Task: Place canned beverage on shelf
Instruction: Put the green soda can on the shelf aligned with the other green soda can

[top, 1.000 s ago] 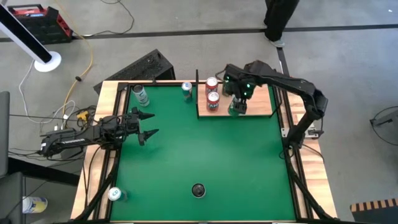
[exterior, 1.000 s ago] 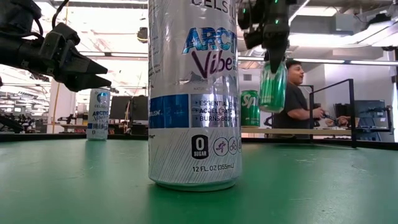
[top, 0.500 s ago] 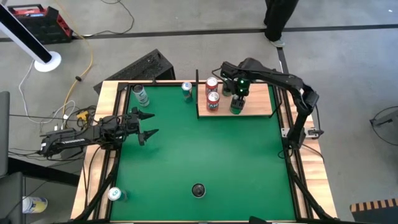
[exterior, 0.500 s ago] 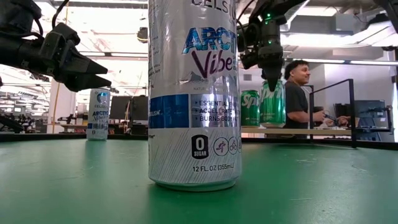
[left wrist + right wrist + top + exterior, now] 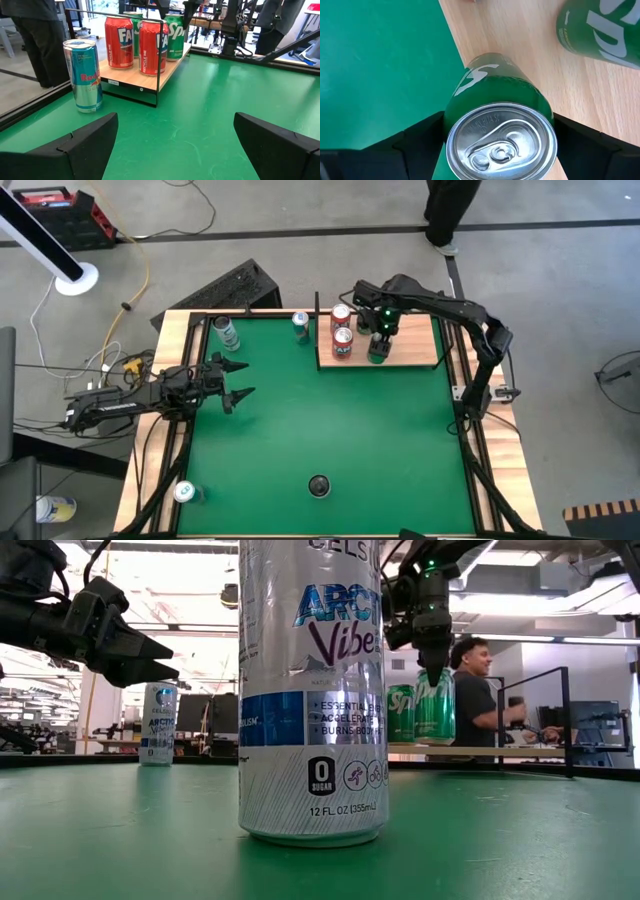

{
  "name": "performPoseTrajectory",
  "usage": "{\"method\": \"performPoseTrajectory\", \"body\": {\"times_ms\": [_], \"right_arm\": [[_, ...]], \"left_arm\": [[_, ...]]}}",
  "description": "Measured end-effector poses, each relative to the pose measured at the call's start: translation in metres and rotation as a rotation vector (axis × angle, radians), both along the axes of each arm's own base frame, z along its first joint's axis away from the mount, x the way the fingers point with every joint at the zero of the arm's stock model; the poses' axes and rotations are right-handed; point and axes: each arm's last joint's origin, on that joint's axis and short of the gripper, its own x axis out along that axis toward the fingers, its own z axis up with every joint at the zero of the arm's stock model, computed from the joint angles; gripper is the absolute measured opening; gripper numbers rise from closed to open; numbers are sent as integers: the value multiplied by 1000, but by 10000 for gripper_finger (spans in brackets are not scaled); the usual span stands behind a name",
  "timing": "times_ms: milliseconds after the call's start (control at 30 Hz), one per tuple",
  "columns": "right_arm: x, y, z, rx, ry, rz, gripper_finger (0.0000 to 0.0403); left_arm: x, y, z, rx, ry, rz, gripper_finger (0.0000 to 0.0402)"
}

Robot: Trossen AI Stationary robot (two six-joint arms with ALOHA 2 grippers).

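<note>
The shelf [image 5: 412, 345] is a light-wood plank with black edging at the table's far right. Two red cans [image 5: 342, 330] stand on its left part. A green can [image 5: 500, 135] stands upright on the plank near its near edge [image 5: 377, 352], with a second green can [image 5: 600, 30] beside it. My right gripper [image 5: 381, 320] is right above the first green can and shut on it. My left gripper [image 5: 235, 382] hangs open and empty over the table's left side. My right gripper pinches the green can between its two fingers [image 5: 420, 142], on opposite sides of its upper wall [image 5: 451, 117] just below the rim. The fingers come from above, pointing down. The can is upright, with its bottom on the shelf plank [image 5: 436, 743].
A blue-silver can [image 5: 84, 75] stands on the green mat left of the shelf. A silver can [image 5: 225, 332] stands at the far left, another [image 5: 185, 492] at the near left, and a tall silver can [image 5: 312, 690] near the front edge. A person [image 5: 478, 690] stands beyond the table.
My right gripper has carried the green can toward the table's far edge and lowered it. The can hung clear of the shelf a second ago and now stands upright on the plank beside the other green can.
</note>
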Motion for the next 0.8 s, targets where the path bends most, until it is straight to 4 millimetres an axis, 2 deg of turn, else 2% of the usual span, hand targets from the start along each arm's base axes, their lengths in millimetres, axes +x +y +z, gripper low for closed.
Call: {"method": "performPoseTrajectory", "body": {"times_ms": [800], "right_arm": [[1, -1, 0, -7, -10, 5, 371]], "left_arm": [[0, 0, 0, 0, 0, 0, 382]]}}
